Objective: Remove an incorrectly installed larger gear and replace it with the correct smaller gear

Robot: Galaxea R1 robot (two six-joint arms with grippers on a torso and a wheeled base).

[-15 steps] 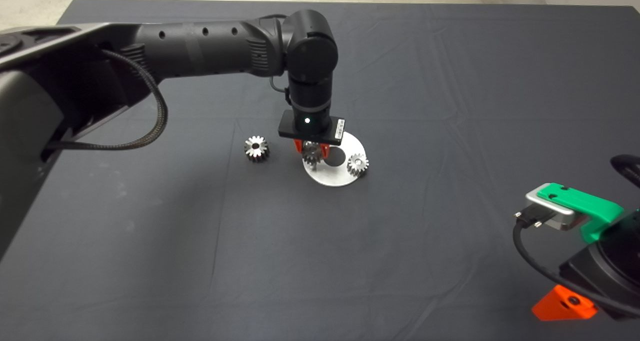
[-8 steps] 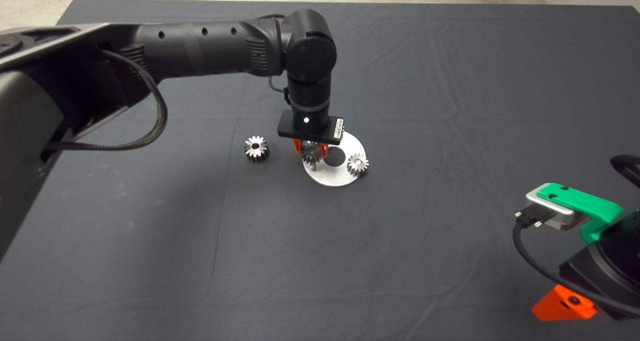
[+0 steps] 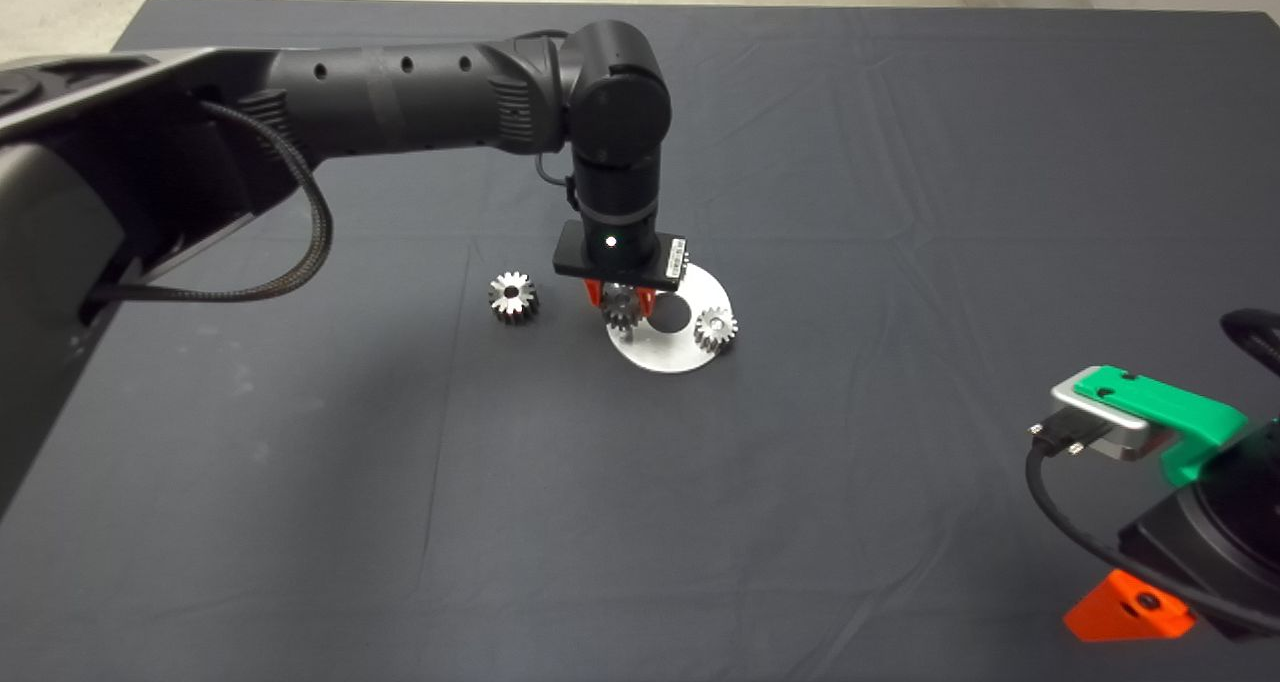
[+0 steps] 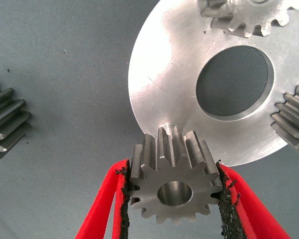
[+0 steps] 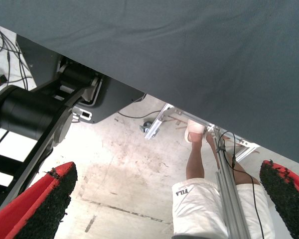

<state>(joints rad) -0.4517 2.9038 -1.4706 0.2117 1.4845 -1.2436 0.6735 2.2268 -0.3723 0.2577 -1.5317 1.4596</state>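
Note:
My left gripper [image 3: 620,307] is shut on the smaller gear [image 4: 173,189], a bright spur gear with a wide bore, its pads [image 4: 224,199] pressing on both sides. It hangs over the near-left rim of the round silver plate [image 3: 660,357]. In the left wrist view a short peg [image 4: 168,130] stands on the plate [image 4: 159,79] just beyond the held gear, outside its bore. The larger gear [image 3: 513,297], thicker with dark flanks, lies on the mat left of the plate, also seen as the dark-flanked gear [image 4: 5,119]. My right gripper [image 3: 1130,610] is parked at the lower right, open [image 5: 164,199].
Another small gear [image 3: 715,329] sits on the plate's right rim. The left wrist view shows two mounted gears [image 4: 244,15] [image 4: 294,124] around the plate's central hole [image 4: 234,82]. Under the table edge a person's leg [image 5: 197,164] shows.
The left gripper with its gear has shifted very slightly to the left. Nothing else has moved.

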